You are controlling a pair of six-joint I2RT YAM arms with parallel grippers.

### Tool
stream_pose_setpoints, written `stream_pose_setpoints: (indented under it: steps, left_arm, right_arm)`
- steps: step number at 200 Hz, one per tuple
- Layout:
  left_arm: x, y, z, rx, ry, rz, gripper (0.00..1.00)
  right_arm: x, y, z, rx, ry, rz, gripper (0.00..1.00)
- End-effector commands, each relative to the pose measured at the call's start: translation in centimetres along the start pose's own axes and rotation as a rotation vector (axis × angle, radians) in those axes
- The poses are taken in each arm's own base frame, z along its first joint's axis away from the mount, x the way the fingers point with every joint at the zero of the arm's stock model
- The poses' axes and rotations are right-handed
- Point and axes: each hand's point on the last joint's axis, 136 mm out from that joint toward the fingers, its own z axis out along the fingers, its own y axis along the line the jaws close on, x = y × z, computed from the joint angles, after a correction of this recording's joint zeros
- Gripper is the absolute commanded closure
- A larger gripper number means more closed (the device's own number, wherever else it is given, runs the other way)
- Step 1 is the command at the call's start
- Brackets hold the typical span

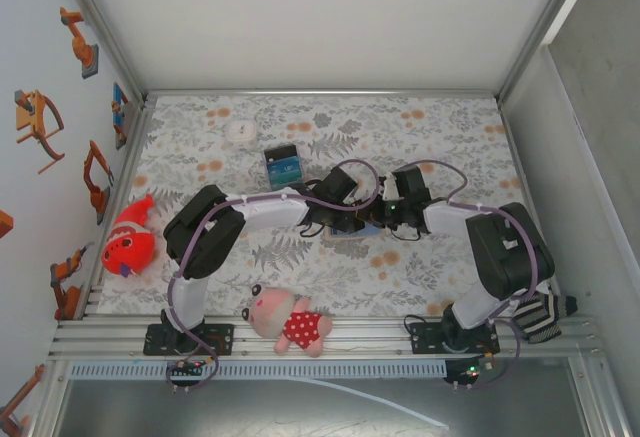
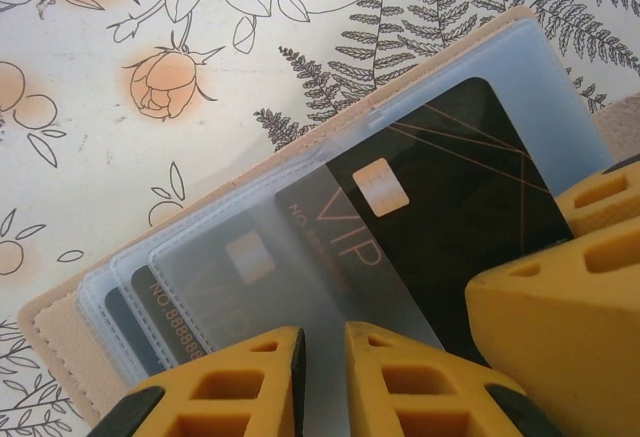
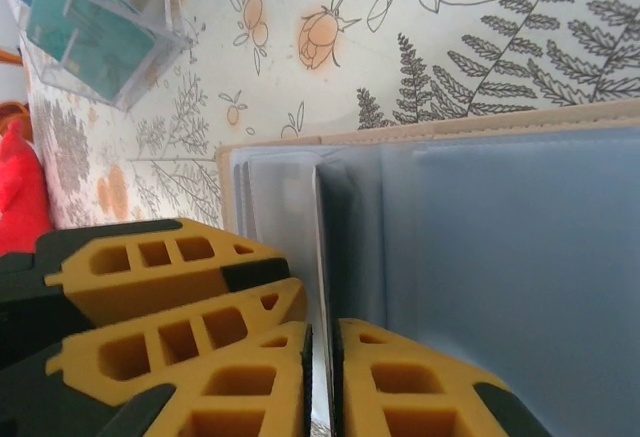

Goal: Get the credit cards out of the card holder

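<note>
top external: noted red fish plush [image 1: 130, 242] at far left, pink plush [image 1: 288, 322] by arm bases. left wrist: found tan card holder [image 2: 60, 342] lying open on floral cloth [image 2: 100, 157] mid-table; left gripper [image 2: 325, 342] part open over clear sleeve [image 2: 300, 287] overlapping black vip card [image 2: 450, 197]. right wrist: right gripper [image 3: 322, 342] closing on black card's exposed end; teal block [image 3: 90, 37] upper left, well apart.

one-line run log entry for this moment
card holder: open | left gripper: part open over clear sleeve | right gripper: closing on black card | black card: partly out of sleeve
</note>
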Motion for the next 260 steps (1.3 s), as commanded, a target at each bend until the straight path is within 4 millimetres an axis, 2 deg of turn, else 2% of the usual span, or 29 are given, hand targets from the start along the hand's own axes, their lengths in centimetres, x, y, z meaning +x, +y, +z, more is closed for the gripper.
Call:
stream_pose_setpoints:
  steps: [1, 16, 48, 76, 112, 138, 163, 206, 241, 260]
  left_arm:
    - [1.4, 0.3, 0.4, -0.015, 0.046, 0.011, 0.82]
    - [1.4, 0.4, 0.2, -0.018, 0.044, 0.012, 0.82]
    - [0.9, 0.4, -0.5, -0.021, 0.023, 0.012, 0.82]
    - [0.1, 0.2, -1.6, -0.014, -0.008, 0.011, 0.82]
    - [-1.7, 0.4, -4.1, -0.032, -0.082, -0.003, 0.74]
    - [-3.0, 1.3, -6.9, -0.078, -0.156, -0.022, 0.70]
    - [-4.7, 2.0, -10.3, -0.087, -0.255, -0.042, 0.60]
    - [-7.1, 3.0, -15.4, -0.020, -0.398, -0.084, 0.34]
    - [-8.2, 3.3, -18.9, 0.091, -0.486, -0.091, 0.15]
    - [-8.5, 2.4, -21.0, 0.160, -0.539, -0.009, 0.03]
  right_arm:
    - [-0.3, -0.4, -0.3, 0.039, -0.006, -0.024, 0.95]
    - [-0.5, -0.6, -0.9, 0.078, -0.017, -0.044, 1.00]
    - [-1.1, -0.6, -2.4, 0.133, -0.052, -0.096, 1.00]
    - [-1.6, 0.5, -3.6, 0.117, -0.087, -0.153, 1.00]
    - [-1.8, 2.4, -5.4, 0.082, -0.136, -0.241, 1.00]
    - [-1.6, 4.2, -7.1, 0.037, -0.177, -0.320, 1.00]
    - [-1.0, 6.5, -9.1, -0.026, -0.214, -0.424, 1.00]
    - [0.3, 10.7, -12.3, -0.163, -0.273, -0.610, 1.00]
    - [1.0, 12.6, -13.5, -0.222, -0.272, -0.710, 1.00]
    - [1.4, 13.5, -13.9, -0.260, -0.255, -0.754, 1.00]
